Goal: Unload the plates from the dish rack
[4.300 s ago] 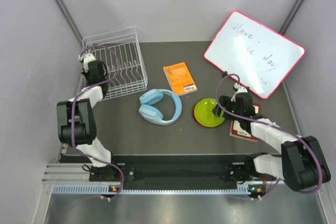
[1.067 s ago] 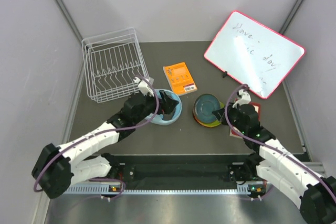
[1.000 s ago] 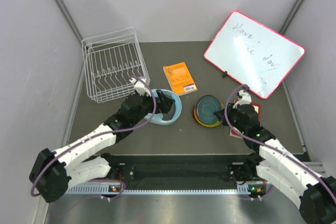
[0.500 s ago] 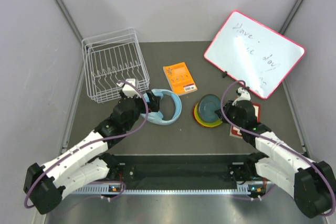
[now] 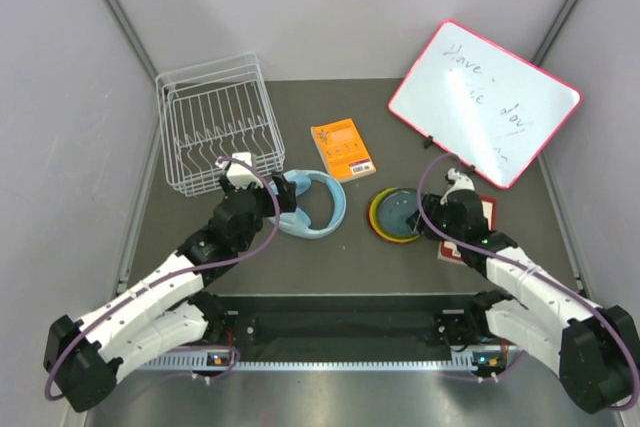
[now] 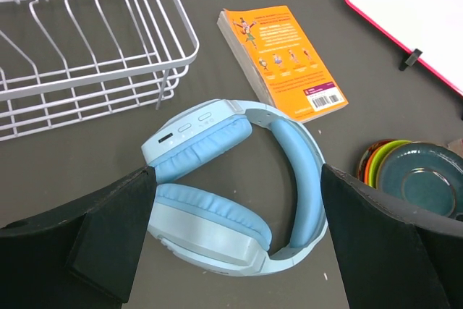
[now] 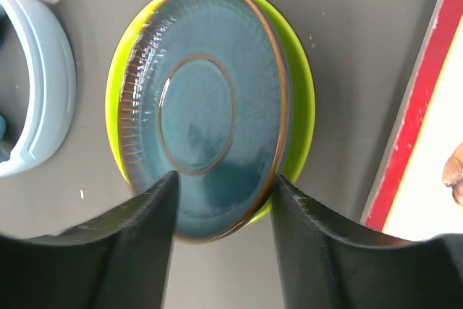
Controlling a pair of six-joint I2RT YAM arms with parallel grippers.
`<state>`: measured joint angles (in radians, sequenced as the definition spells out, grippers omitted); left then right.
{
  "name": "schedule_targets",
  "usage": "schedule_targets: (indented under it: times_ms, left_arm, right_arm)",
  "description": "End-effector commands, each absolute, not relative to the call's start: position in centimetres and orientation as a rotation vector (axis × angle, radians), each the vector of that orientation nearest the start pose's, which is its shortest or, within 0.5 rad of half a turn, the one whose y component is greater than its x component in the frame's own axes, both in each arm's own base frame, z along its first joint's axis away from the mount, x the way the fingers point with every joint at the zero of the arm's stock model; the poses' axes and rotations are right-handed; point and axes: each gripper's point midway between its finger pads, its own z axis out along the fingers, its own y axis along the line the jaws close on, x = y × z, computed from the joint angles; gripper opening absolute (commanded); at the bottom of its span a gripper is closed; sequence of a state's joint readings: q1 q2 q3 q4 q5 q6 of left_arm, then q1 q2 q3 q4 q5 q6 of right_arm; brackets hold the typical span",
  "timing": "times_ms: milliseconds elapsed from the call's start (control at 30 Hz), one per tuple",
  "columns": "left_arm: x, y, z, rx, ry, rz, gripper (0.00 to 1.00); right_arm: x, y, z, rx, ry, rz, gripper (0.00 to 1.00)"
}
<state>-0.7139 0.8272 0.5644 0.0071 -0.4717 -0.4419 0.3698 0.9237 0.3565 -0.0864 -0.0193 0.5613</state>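
The teal-blue plate (image 7: 202, 106) lies tilted on top of the yellow-green plate (image 7: 300, 106), and in the top view this stack (image 5: 398, 213) sits right of centre. An orange plate rim (image 6: 366, 168) peeks out under it. My right gripper (image 7: 224, 182) hovers over the stack's near edge, open, one finger on each side of the teal plate's rim and gripping nothing. The white wire dish rack (image 5: 215, 127) stands at the far left with no plate among its tines (image 6: 87, 41). My left gripper (image 6: 235, 179) hangs wide open over the headphones, holding nothing.
Light blue headphones (image 5: 310, 204) lie between the rack and the stack. An orange book (image 5: 342, 149) sits behind them. A red-framed whiteboard (image 5: 485, 102) leans at the back right. A red-edged card (image 5: 470, 239) lies beneath my right arm.
My right gripper has opened and let go of the teal plate, which still lies tilted on the stack. My left arm has moved from the rack to above the headphones.
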Motion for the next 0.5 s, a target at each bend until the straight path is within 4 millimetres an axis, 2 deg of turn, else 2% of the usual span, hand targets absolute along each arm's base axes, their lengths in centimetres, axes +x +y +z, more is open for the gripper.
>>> schedule_targets:
  times_ms: [0,133,300,467]
  left_arm:
    - [28.2,-14.9,21.7,-0.121,1.779,-0.368,0.99]
    - [27.9,-14.6,21.5,-0.118,1.791,-0.354,0.99]
    - [28.1,-14.5,21.8,-0.110,1.787,-0.335,0.99]
    - [28.4,-14.6,21.7,-0.087,1.808,-0.302,0.99]
  right_arm:
    - [26.3,12.3,9.9,0.159,2.190,0.509,0.57]
    - [26.4,11.4,10.7,0.158,2.188,0.443,0.64]
    - [25.9,9.7,11.3,0.175,2.191,0.346,0.66]
    - [26.1,7.2,13.0,0.242,2.053,0.243,0.70]
